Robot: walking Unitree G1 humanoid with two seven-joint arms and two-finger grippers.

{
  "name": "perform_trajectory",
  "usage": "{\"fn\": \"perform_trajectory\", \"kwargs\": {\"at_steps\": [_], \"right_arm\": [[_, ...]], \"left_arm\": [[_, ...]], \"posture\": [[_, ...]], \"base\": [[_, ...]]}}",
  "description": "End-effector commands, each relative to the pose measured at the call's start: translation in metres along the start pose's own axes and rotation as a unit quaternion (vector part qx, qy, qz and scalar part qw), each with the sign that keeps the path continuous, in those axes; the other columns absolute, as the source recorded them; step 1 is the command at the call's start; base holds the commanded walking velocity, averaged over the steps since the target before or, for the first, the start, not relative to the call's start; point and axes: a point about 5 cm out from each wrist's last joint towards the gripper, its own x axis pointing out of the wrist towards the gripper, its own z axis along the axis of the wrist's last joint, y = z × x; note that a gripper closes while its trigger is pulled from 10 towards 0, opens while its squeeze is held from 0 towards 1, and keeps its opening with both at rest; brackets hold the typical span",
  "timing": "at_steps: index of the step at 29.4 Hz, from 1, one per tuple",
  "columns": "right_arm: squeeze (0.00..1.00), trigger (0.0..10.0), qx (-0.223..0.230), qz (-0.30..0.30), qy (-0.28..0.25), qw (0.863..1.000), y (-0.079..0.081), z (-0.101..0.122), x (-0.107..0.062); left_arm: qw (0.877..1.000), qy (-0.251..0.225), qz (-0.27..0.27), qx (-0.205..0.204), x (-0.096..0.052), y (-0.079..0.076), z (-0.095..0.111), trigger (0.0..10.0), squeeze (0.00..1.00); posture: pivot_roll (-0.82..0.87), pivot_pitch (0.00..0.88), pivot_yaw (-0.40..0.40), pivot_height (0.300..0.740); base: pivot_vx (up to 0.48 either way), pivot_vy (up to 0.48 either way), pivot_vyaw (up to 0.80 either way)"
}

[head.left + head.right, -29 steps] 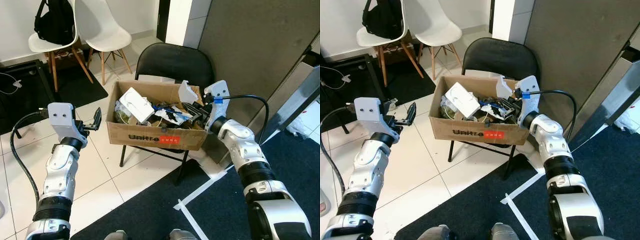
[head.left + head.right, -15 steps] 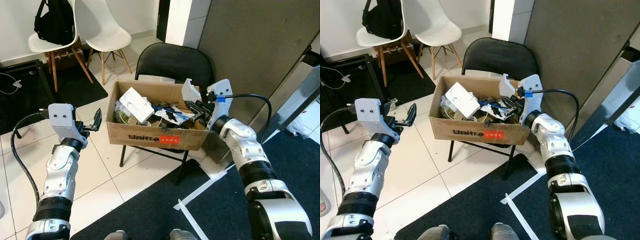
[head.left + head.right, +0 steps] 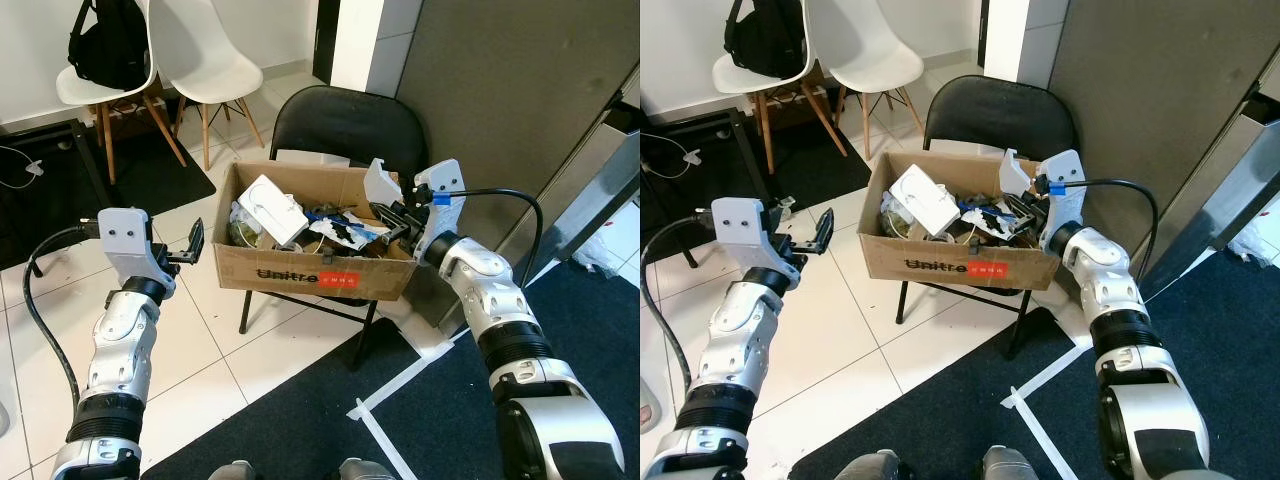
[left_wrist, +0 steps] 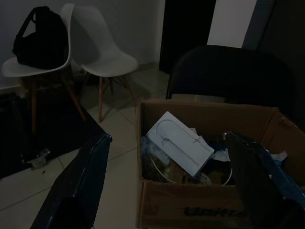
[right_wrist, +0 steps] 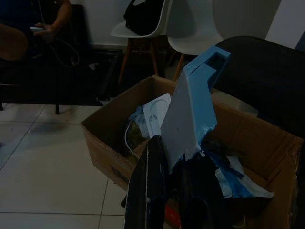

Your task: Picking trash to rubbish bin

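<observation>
A brown cardboard box printed "Unitree" stands on a black folding chair and holds several pieces of trash, among them a flat white carton. My right gripper is over the box's right end, shut on a white foam piece that stands upright above the trash; the right wrist view shows this foam piece pinched between the fingers. My left gripper is open, held in the air just left of the box, nothing between its fingers.
Two white chairs stand at the back left, one carrying a black backpack. A grey partition rises right of the box. White tile floor lies left, dark carpet with white tape lies near my feet. A person's arm appears far behind.
My right gripper has shifted slightly with the foam piece. The left arm has not moved.
</observation>
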Motion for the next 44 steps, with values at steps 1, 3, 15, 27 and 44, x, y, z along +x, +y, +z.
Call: {"fn": "perform_trajectory", "kwargs": {"at_steps": [1,3,15,27,44], "right_arm": [[0.00,10.0,-0.013,-0.004,-0.005,1.000,-0.003,0.005,0.001],[0.00,10.0,-0.016,-0.003,-0.004,1.000,-0.003,0.005,0.001],[0.00,10.0,-0.028,-0.005,0.002,1.000,-0.005,0.005,0.001],[0.00,10.0,-0.042,-0.003,0.001,0.999,-0.006,0.012,0.004],[1.00,10.0,-0.117,0.037,0.063,0.990,0.003,0.016,0.011]], "left_arm": [[1.000,0.000,-0.005,0.004,0.001,0.001,0.001,10.0,0.00],[1.000,-0.002,-0.008,0.003,0.001,0.000,0.002,10.0,0.00],[1.000,-0.002,-0.009,0.002,0.000,0.001,0.002,10.0,0.00],[1.000,-0.005,-0.010,0.003,0.000,0.001,0.003,10.0,0.00],[1.000,0.006,0.007,-0.004,0.001,0.004,0.001,10.0,0.00]], "posture": [[-0.03,0.000,-0.040,0.740],[-0.03,0.000,-0.040,0.740],[-0.03,0.000,-0.041,0.740],[-0.03,0.000,-0.040,0.740],[-0.03,0.000,-0.039,0.740]], "base": [[0.379,0.000,0.00],[0.377,0.000,0.00],[0.376,0.000,0.00],[0.372,0.000,0.00],[0.123,0.000,0.00]]}}
